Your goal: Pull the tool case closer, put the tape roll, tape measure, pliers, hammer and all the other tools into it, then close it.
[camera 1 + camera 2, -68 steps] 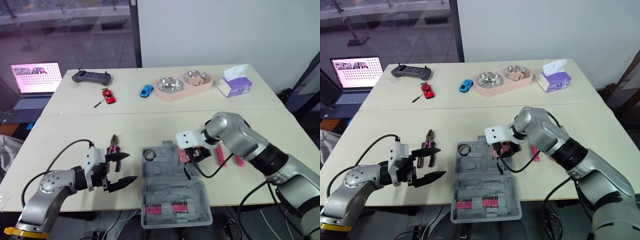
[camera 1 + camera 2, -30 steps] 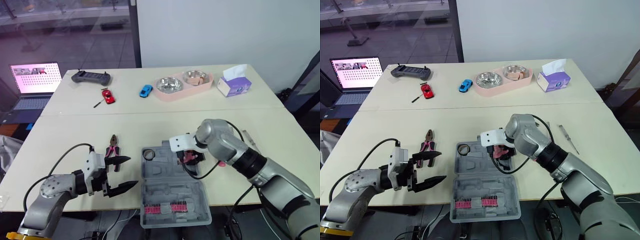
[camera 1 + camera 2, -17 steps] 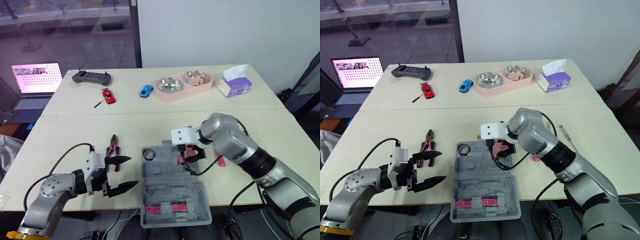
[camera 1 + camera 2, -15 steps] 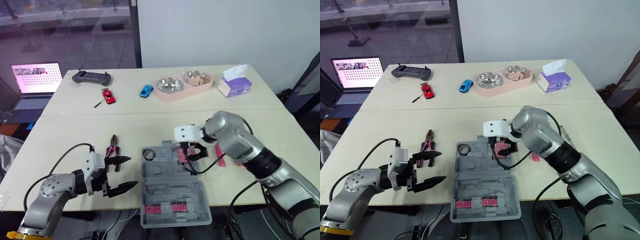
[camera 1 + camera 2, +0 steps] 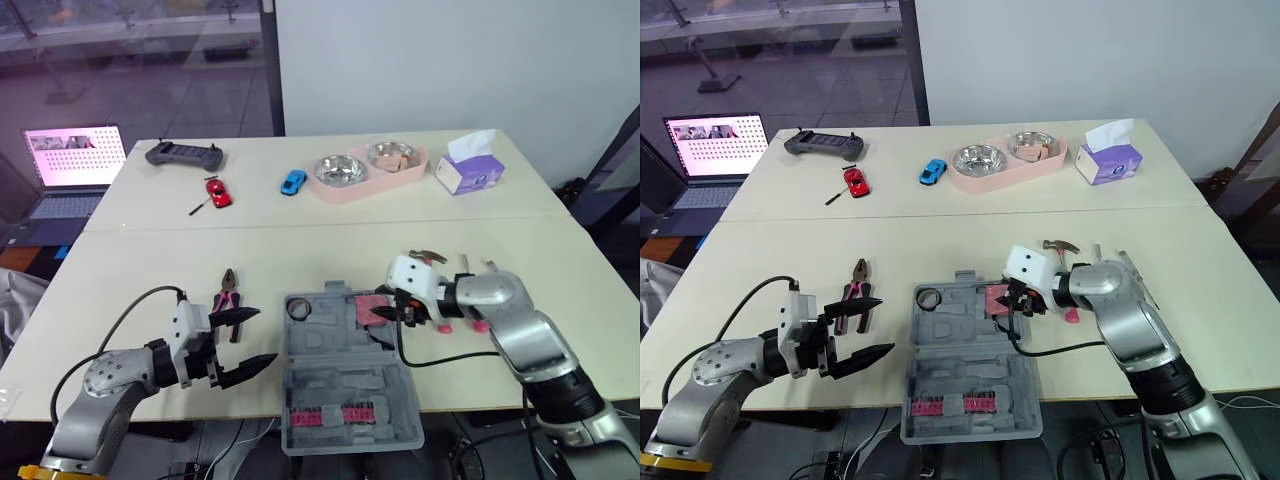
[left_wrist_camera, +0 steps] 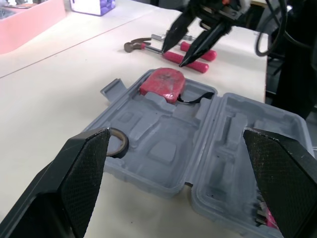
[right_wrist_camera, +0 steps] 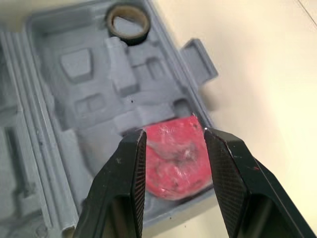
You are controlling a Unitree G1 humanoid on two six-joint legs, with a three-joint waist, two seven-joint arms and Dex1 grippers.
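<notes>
The grey tool case lies open at the table's front edge. A tape roll sits in its far left pocket and a red tape measure in its far right pocket. My right gripper is partly open just right of the tape measure, its fingers pointing at the tape measure without touching it. Pliers lie on the table left of the case. My left gripper is open beside them, holding nothing. A hammer and pink-handled tools lie right of the case.
At the back stand a laptop, a controller, a red toy car, a blue toy car, a pink tray with two bowls and a tissue box. Pink bits line the case's near half.
My right gripper has let go of the tape measure, which now lies in the case, and has drawn back to the right and lower. The left arm has barely moved.
</notes>
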